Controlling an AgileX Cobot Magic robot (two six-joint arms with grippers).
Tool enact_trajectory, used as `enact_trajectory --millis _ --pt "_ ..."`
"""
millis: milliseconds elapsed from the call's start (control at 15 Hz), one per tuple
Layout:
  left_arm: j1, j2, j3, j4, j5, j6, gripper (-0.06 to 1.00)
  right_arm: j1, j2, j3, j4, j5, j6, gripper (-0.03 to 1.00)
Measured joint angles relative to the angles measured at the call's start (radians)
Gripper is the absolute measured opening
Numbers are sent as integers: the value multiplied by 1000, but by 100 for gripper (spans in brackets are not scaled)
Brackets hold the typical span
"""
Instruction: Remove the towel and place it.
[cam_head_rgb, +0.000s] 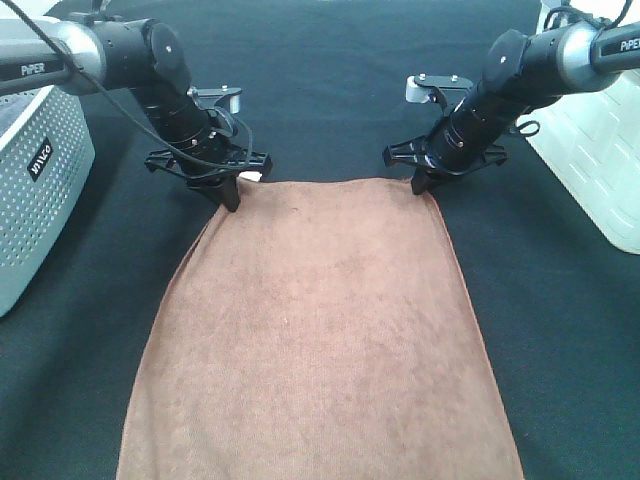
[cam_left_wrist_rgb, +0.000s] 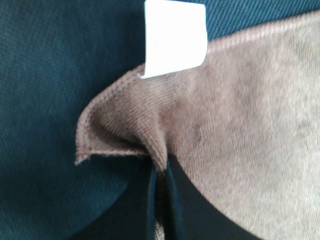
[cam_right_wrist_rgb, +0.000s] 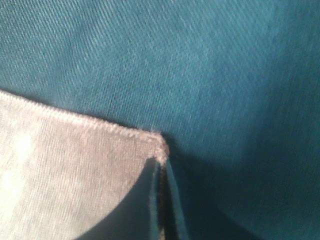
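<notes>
A large reddish-brown towel (cam_head_rgb: 320, 340) lies flat on the dark table cloth, running from the middle of the table to the near edge of the view. My left gripper (cam_head_rgb: 232, 197) is shut on the towel's far left corner, beside its small white tag (cam_left_wrist_rgb: 174, 37); the pinched cloth (cam_left_wrist_rgb: 125, 130) bunches up between the jaws. My right gripper (cam_head_rgb: 418, 184) is shut on the towel's far right corner (cam_right_wrist_rgb: 150, 142). Both arms reach in from the far side.
A grey perforated box (cam_head_rgb: 35, 190) stands at the left edge. A white container (cam_head_rgb: 590, 150) sits at the right edge. Dark cloth (cam_head_rgb: 330, 60) covers the table behind the grippers.
</notes>
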Motion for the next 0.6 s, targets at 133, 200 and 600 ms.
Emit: enact_trajectory --millis 133,200,600 --pt "-2 13 -36 25 -3 0 1 0 0 7 -27 -77 0 0" --pt "-2 17 -54 41 -8 0 1 0 0 9 -31 -111 0 0" --pt "-2 21 -184 152 -156 0 1 -1 -2 -146 -79 -263 0 0"
